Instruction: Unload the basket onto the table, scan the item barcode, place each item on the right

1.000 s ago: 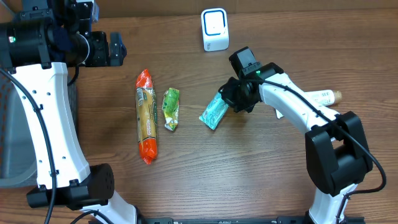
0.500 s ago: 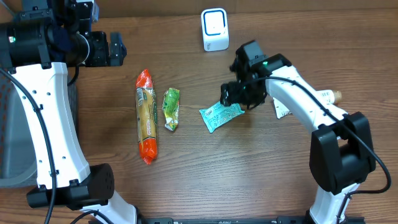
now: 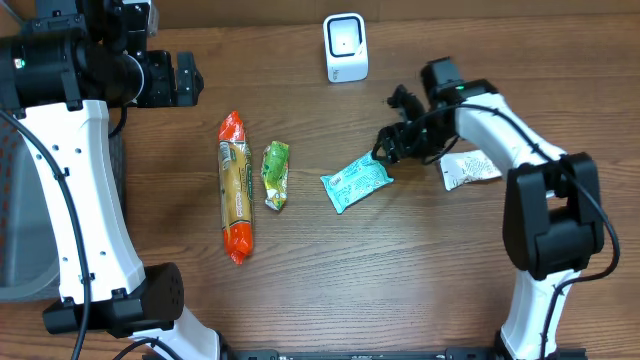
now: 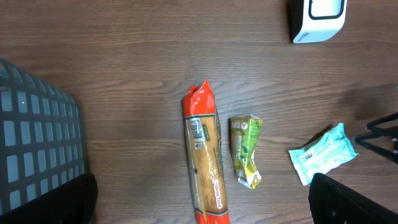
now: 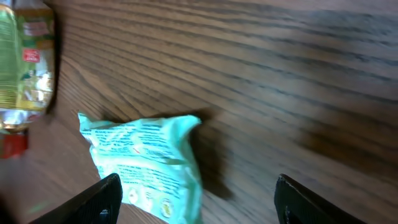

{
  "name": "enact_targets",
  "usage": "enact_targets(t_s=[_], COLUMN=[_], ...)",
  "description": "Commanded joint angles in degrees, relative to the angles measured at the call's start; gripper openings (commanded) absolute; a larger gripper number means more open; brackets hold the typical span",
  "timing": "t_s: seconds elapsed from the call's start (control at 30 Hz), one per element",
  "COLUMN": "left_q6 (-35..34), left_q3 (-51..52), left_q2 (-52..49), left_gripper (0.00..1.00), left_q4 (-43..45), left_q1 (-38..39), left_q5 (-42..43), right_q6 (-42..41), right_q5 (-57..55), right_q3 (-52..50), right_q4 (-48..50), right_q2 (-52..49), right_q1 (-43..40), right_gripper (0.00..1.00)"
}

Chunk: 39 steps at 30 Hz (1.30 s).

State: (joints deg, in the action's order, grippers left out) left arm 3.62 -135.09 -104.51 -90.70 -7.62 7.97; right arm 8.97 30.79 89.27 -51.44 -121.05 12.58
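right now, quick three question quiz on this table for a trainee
1. True or false: the right gripper holds the teal packet.
2. Which lies between the long orange packet and the teal packet? A white scanner, B green packet, C white packet.
3. Fill in: the left gripper has its jaws ___.
Key: 1 false, its jaws are open and the packet lies on the table. 2 B. 3 open.
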Motion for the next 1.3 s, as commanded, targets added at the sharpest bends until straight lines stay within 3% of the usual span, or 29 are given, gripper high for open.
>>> enact_targets(t_s=[0.0,0.33,0.63,0.83,0.9,1.0,1.07,1.27], left_q6=[1.1,1.1,1.1,1.1,1.1,1.1,1.1,1.1], left_q3=[-0.9,-0.9,-0.9,-0.9,-0.9,-0.9,-0.9,-0.9], left_q2=[0.7,0.7,0.7,0.7,0.7,0.7,0.7,0.7], left_gripper=[1.00,1.00,1.00,1.00,1.00,0.99,1.00,1.00], left_q4=[0.1,0.1,0.1,0.1,0.1,0.1,0.1,0.1], left_q1=[-0.3,-0.3,-0.3,-0.2,-0.2,-0.2,-0.2,-0.2], left_q5=[0.4,0.4,0.4,0.4,0.4,0.4,0.4,0.4], right_q6=[3.6,5.0,7.8,8.4,6.9,4.6,2.8,0.0], right_q5=[8.0,8.8,-3.2,-4.7,-5.1,-5.3,-5.2,3.3], right_q3=[1.1,2.9,2.8,2.8,2.8,2.8,2.8,4.0], right_q4=[0.3,-1.7,-3.1,-2.2,-2.2,-2.4,-2.9,-8.3], right_q2=[-1.8,-6.1,-7.1,-7.5,-7.5,-7.5,-7.5,-7.3], right_q1=[-1.1,-0.2,5.3,8.0,7.9,7.1,6.3,3.3], right_gripper=[0.79,0.80,0.77,0.57,0.31,0.08,0.04,0.04])
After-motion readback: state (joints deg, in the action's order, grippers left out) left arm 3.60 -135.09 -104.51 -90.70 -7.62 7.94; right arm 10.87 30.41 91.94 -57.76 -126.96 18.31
